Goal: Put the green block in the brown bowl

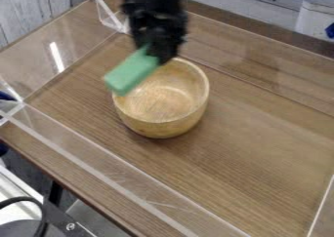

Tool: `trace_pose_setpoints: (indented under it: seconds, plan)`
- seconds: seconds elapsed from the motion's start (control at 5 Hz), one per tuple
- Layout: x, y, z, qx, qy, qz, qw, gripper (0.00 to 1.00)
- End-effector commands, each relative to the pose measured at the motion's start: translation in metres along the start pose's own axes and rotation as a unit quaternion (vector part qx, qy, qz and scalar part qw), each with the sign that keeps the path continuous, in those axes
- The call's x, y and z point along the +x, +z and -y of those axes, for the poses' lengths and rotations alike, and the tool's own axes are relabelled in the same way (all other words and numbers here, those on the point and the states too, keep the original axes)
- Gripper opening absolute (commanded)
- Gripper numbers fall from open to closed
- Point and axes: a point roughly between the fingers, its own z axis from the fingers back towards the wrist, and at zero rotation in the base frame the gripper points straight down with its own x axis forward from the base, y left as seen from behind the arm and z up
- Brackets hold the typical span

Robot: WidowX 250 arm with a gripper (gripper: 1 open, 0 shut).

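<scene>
- I have the gripper clamped tight on the green block, pinching its upper end.
- From the fingers the block hangs down and to the left, tilted, in the air over the left rim of the brown bowl.
- The block looks like a flat, matte, mint-green bar, blurred here and shorter than the bowl is wide.
</scene>
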Motion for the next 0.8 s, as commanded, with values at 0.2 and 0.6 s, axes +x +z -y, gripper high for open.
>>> trace_pose_setpoints:
  seconds: [0.2,0.6]
  plan:
    - [0.037,0.006,0.078,0.006,-0.073,0.03,0.9969,0.0]
    - [0.034,-0.001,0.062,0.012,-0.06,0.025,0.9978,0.0]
